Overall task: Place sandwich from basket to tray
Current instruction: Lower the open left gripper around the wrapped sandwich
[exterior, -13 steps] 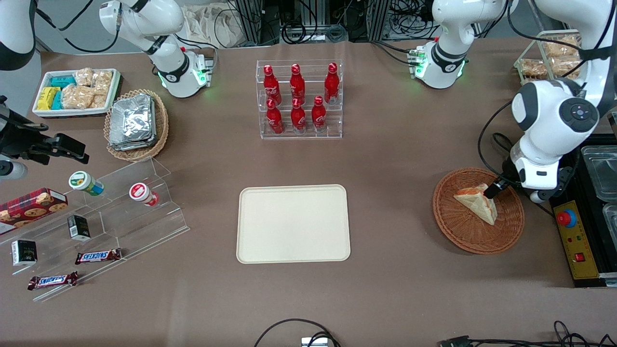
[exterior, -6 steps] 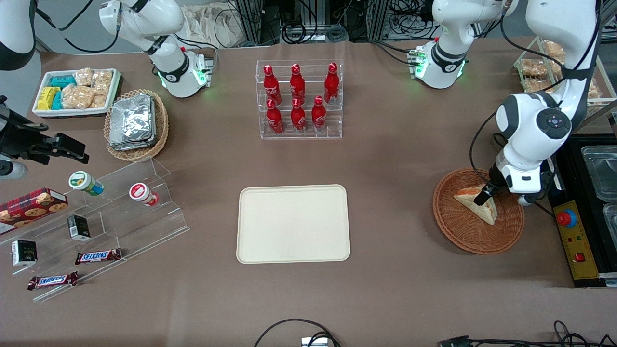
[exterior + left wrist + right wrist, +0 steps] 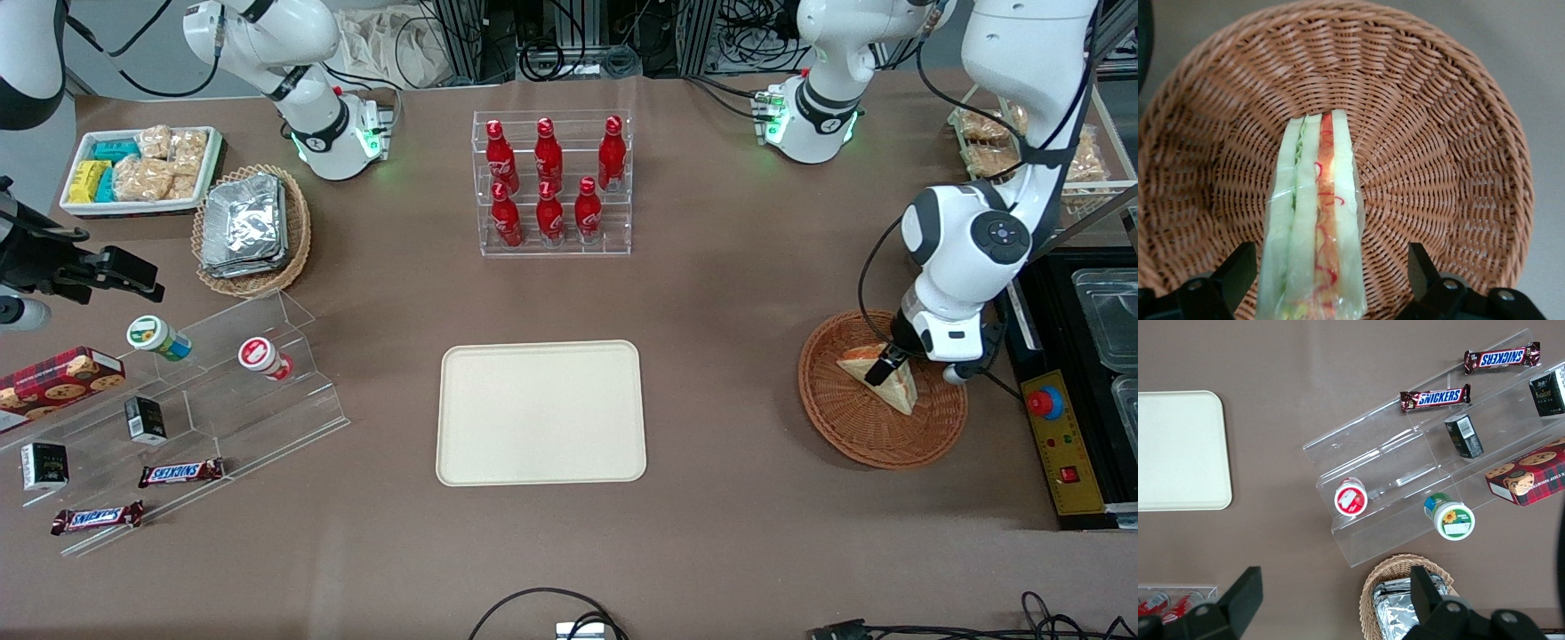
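One sandwich stands on edge in the wicker basket, frame right in front view. My hand straddles it, spread. Soft, light, slippery wrap: I'd pinch the bread faces gently.

Red-brown woven basket; cream tray; sandwich red/orange/green stripes.

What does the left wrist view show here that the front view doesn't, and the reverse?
Only the left wrist view shows the sandwich's filling stripes edge-on, with the open tool's fingers apart on either side of it. Of the two, only the front view shows the tray, bare, lying toward the parked arm's end from the basket, and the rack of red bottles. Both show the sandwich lying in the basket, with the tool over it.
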Controlling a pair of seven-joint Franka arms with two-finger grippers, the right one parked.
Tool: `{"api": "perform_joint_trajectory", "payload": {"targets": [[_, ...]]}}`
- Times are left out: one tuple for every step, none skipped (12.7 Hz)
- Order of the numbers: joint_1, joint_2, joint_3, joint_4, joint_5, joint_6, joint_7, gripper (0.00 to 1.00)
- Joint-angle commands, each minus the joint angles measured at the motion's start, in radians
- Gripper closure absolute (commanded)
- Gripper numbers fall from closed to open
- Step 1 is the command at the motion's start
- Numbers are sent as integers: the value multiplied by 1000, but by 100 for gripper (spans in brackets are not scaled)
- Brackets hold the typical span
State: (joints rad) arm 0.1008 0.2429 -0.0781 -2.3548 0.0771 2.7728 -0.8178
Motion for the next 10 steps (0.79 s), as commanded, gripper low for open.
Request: {"api": "perform_joint_trajectory", "payload": {"targets": [[4, 16, -2, -12, 9, 42, -20, 5], [4, 22, -2, -12, 9, 51, -18, 17], [4, 29, 0, -12, 10, 53, -15, 39], [4, 30, -2, -12, 10, 53, -14, 60], [4, 30, 0, -12, 10, 53, -12, 74], [4, 29, 0, -12, 12, 53, -3, 84], [4, 23, -2, -12, 12, 50, 3, 86], [4, 9, -2, -11, 12, 36, 8, 87], [4, -11, -2, -8, 12, 13, 34, 87], [4, -34, -2, -4, 12, -19, 58, 87]]}}
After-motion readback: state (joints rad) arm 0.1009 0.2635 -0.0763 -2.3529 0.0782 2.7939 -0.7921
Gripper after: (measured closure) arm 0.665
